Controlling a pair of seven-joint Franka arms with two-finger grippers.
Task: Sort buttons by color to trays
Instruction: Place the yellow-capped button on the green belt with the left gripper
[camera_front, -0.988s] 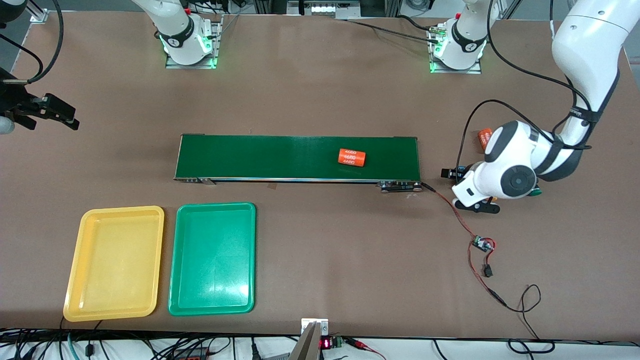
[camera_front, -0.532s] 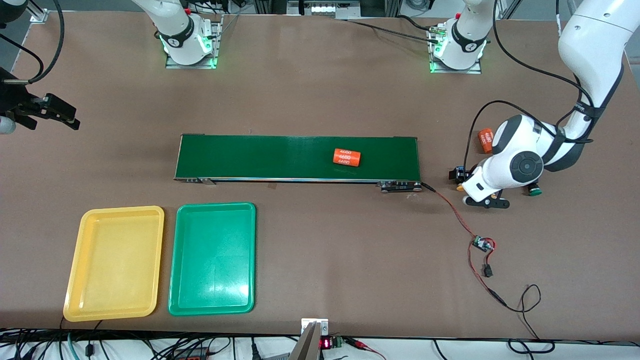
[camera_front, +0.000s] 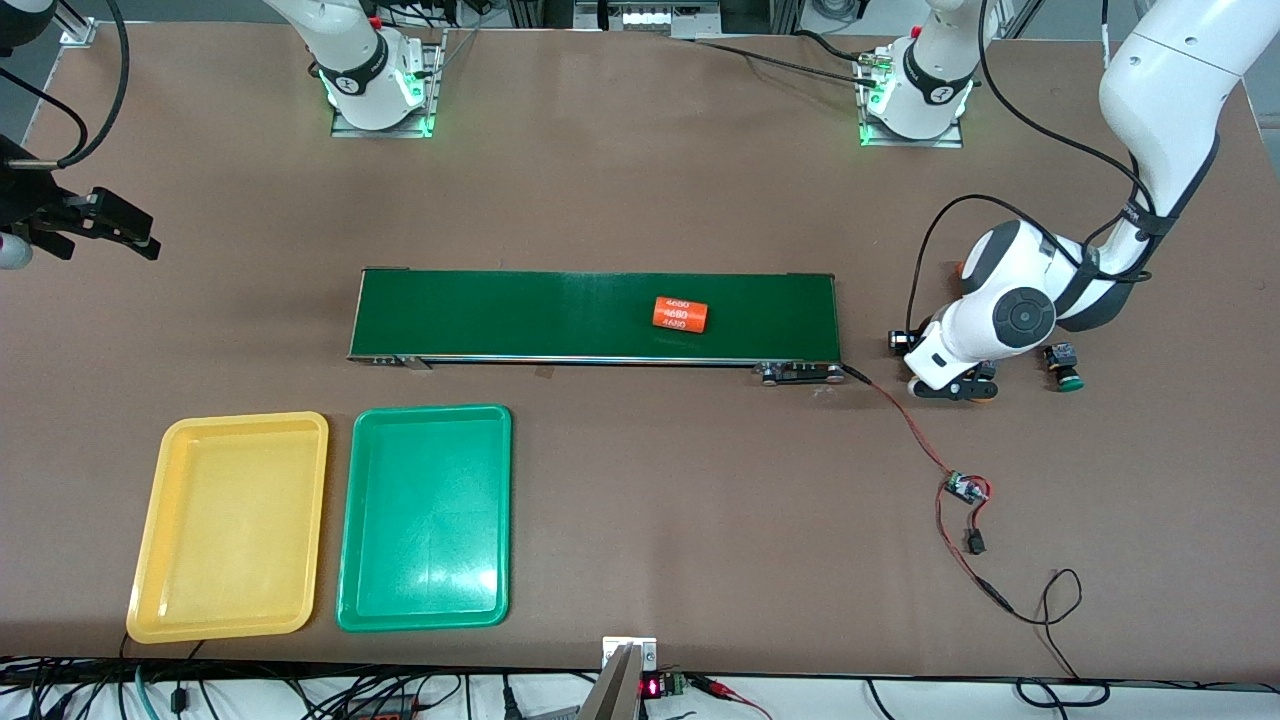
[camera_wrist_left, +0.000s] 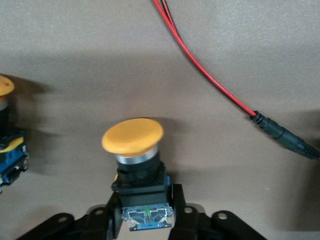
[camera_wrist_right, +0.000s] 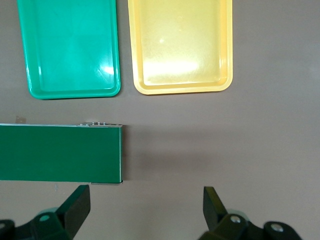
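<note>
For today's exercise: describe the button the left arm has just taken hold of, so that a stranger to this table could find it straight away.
Start at the long green conveyor belt and go off its end toward the left arm's end of the table. There the left pincer is shut on the yellow-capped button, gripping its dark body. Its loose neighbour on the table nearby, the green-capped button, is untouched.

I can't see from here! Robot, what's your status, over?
Left gripper shut on yellow button, off the belt's end. Right gripper open, waiting. Both trays, yellow tray and green tray, hold nothing.

Cylinder (camera_front: 680, 314) on conveyor belt (camera_front: 520, 315)
</note>
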